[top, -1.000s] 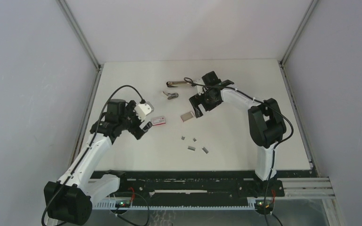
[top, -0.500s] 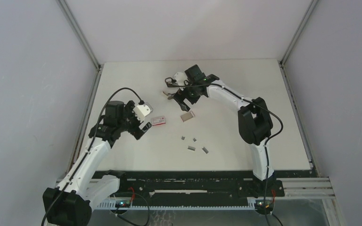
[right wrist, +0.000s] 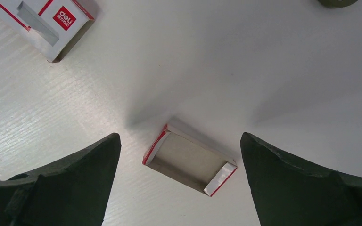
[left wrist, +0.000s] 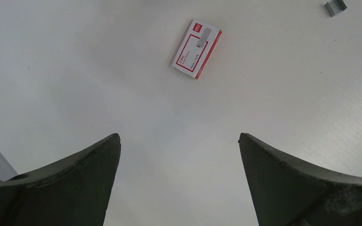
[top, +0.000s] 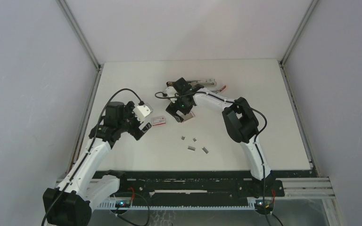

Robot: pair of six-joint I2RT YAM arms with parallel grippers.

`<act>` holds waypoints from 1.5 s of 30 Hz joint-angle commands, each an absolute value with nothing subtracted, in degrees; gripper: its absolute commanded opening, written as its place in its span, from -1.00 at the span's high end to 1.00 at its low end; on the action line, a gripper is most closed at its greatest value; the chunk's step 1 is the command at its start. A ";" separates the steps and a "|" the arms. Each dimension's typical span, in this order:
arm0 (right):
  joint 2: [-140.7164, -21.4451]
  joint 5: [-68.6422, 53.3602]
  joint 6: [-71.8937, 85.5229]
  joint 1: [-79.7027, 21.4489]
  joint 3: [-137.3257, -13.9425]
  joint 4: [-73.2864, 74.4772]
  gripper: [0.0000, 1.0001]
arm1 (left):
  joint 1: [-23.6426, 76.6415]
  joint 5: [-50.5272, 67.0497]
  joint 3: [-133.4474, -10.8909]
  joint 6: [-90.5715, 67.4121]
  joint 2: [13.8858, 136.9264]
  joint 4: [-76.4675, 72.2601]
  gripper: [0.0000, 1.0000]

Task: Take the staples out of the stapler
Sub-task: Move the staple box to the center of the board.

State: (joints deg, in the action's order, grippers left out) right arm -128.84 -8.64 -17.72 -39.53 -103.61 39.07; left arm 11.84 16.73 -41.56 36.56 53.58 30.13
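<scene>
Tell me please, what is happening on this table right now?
Two robot arms reach over a white table, and neither holds anything. The left claw is open above the table, near a red-and-white staple box. The right claw is open directly over a small open cardboard tray that looks empty. Several staples lie loose on the table, nearer the arm bases.
</scene>
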 commanded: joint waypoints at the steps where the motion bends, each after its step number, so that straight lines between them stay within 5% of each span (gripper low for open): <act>1: -128.82 -7.88 -16.76 -39.70 -106.50 38.40 -0.91 | 12.03 16.96 -40.50 36.23 53.20 28.12 -0.99; 13: -130.25 -8.90 -16.67 -38.93 -105.42 39.14 -0.46 | 12.04 17.20 -40.43 36.23 52.94 28.12 -0.99; 28: -122.79 -6.98 -14.59 -35.65 -94.31 37.87 -0.20 | 12.03 17.64 -40.34 36.49 53.60 27.97 -0.99; 45: -116.06 -3.94 -12.38 -31.51 -86.03 35.79 -0.22 | 12.02 17.97 -40.42 36.21 53.69 28.12 -0.99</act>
State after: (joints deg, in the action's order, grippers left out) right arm -118.80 -5.52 -13.43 -31.94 -85.97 35.64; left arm 11.84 16.78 -41.56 36.56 53.65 29.87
